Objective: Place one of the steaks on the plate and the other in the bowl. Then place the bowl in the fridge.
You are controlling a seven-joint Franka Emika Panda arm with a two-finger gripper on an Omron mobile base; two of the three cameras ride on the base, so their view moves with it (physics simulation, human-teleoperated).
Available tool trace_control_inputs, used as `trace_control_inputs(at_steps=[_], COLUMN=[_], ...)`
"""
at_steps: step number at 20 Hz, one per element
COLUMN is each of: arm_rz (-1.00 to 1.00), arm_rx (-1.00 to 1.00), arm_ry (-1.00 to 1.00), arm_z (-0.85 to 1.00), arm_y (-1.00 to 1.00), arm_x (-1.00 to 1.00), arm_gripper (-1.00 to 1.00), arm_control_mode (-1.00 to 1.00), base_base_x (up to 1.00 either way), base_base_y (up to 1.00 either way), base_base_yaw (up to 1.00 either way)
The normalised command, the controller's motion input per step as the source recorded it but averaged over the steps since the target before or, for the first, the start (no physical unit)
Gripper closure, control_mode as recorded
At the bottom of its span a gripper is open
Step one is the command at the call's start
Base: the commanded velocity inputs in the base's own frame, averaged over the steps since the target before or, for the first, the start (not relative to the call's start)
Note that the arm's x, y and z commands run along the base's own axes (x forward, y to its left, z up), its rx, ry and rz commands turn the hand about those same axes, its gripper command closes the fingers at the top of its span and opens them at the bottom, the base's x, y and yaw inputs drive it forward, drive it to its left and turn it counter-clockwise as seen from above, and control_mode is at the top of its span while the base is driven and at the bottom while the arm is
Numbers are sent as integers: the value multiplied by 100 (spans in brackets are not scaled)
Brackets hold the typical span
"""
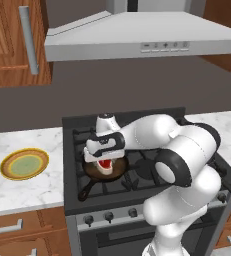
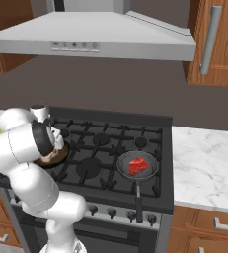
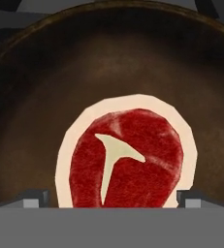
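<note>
The gripper [image 1: 105, 161] hangs directly over the dark frying pan [image 1: 94, 172] on the front-left burner of the gas stove [image 1: 137, 180]. Its jaws stand fully spread and hold nothing. In the hand view the two fingertips [image 3: 34, 197] flank the near steak [image 3: 127, 157], one at 8 o'clock and one at 4 o'clock of the cut, with the pan floor behind it.

The second steak [image 2: 137, 165] lies in a smaller grey pan [image 2: 136, 168] at the front right of the stove. The plate [image 1: 24, 163] rests on the marble counter [image 1: 27, 185], at 9 o'clock from the dark pan and well apart from it.

Judged step: descent onto the first steak, prior to closing.

Hazards:
- The steak lies flat and low. If closure occurs too high, the fingertips pass over it and grasp nothing.
- If descent continues too far, the fingertips strike the pan floor and may shift the pan on the grate.
- The steak spans nearly the full gap between the fingertips. A small lateral offset sets one fingertip on top of the fat rim instead of beside it.
- A raised pan wall stands near the steak; a low, sideways exit toward the plate may catch it.
</note>
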Motion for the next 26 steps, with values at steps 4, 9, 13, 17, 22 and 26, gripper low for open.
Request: trace_control_inputs(at_steps=[4, 9, 13, 17, 22, 26], arm_rz=[0, 0, -1, -1, 0, 0], arm_rx=[0, 0, 0, 0, 0, 0], arm_ry=[2, 5, 7, 1, 0, 0], arm_z=[-52, -54, -22, -1, -19, -9], arm_y=[0, 0, 0, 0, -23, -16], arm_x=[-22, -47, -74, -62, -3, 9], arm_gripper=[-100, -100, -100, -100, -100, -100], arm_control_mode=[-100, -100, -100, -100, -100, -100], base_base_x=[0, 0, 0, 0, 0, 0], base_base_y=[0, 0, 0, 0, 0, 0], base_base_yaw=[0, 0, 0, 0, 0, 0])
